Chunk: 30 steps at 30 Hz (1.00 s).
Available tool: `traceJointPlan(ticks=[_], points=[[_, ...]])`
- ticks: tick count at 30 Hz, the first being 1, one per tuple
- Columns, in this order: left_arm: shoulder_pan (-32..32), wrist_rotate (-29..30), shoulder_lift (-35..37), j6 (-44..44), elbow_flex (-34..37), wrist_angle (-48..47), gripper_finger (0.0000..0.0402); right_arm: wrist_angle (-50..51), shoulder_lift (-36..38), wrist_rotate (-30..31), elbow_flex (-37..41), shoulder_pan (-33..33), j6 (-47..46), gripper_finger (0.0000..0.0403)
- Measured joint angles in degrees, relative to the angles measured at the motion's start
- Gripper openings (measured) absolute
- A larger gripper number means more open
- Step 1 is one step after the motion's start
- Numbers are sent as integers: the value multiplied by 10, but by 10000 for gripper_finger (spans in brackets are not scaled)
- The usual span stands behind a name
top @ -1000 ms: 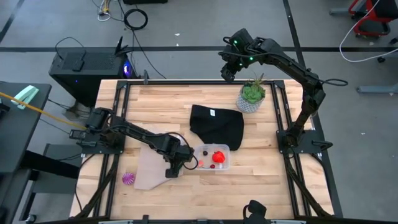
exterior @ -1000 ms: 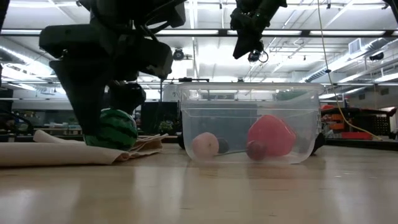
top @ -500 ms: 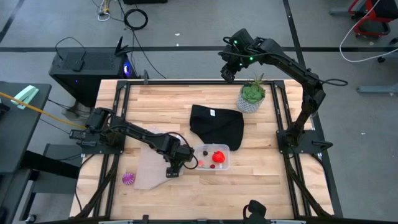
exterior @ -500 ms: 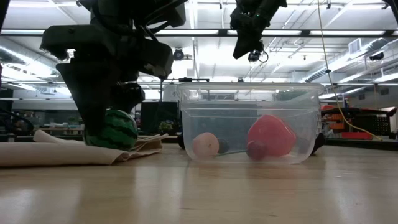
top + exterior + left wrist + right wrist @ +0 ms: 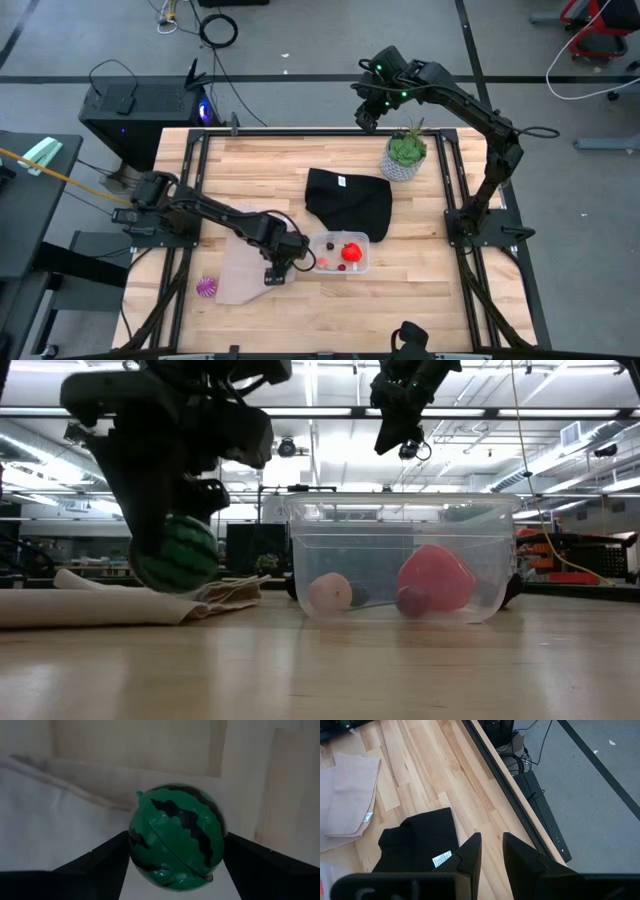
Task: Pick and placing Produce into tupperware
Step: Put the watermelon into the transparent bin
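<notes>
My left gripper (image 5: 275, 270) (image 5: 175, 867) stands over the beige cloth (image 5: 238, 268) and is shut on the dark-green striped ball (image 5: 175, 837) (image 5: 178, 553). Just to its right stands the clear tupperware (image 5: 341, 236) (image 5: 400, 520), with the red piece (image 5: 351, 252) (image 5: 435, 577) and other small pieces lying inside. The purple ribbed ball (image 5: 207, 287) rests on the table near the cloth's left near corner. My right gripper (image 5: 365, 118) (image 5: 491, 840) hangs high over the table's far edge, open by a narrow gap and holding nothing. My left gripper pinches the striped ball between its two fingers (image 5: 107, 860), one on each opposite side (image 5: 134, 840) at about its widest part. The fingers come from above, pointing down. The ball is lifted just clear of the beige cloth (image 5: 100, 605) and lies on its side between the fingers.
A black cloth (image 5: 350, 200) (image 5: 415, 845) lies beyond the tupperware. A leafy plant in a pale pot (image 5: 404, 155) stands near the far right corner. Bare wood runs along the table's near edge in front of the container.
My left gripper has risen a little with the striped ball in its fingers. The ball, which rested on the beige cloth a second ago, now hangs just clear of it. The cloth and the tupperware have stayed in place.
</notes>
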<state>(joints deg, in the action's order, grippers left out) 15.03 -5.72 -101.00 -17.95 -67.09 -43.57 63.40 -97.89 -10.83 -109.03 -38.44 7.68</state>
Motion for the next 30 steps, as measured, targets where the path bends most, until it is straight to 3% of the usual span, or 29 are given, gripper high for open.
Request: traceJointPlan(ticks=[11,20,30], points=[[-4,2,82,-37,-38,-43,303,0,0,0,0,0,0,87],[-51,25,91,-21,-162,-44,302,3,0,0,0,0,0,87],[-86,47,79,54,-383,-329,296,13,0,0,0,0,3,87]])
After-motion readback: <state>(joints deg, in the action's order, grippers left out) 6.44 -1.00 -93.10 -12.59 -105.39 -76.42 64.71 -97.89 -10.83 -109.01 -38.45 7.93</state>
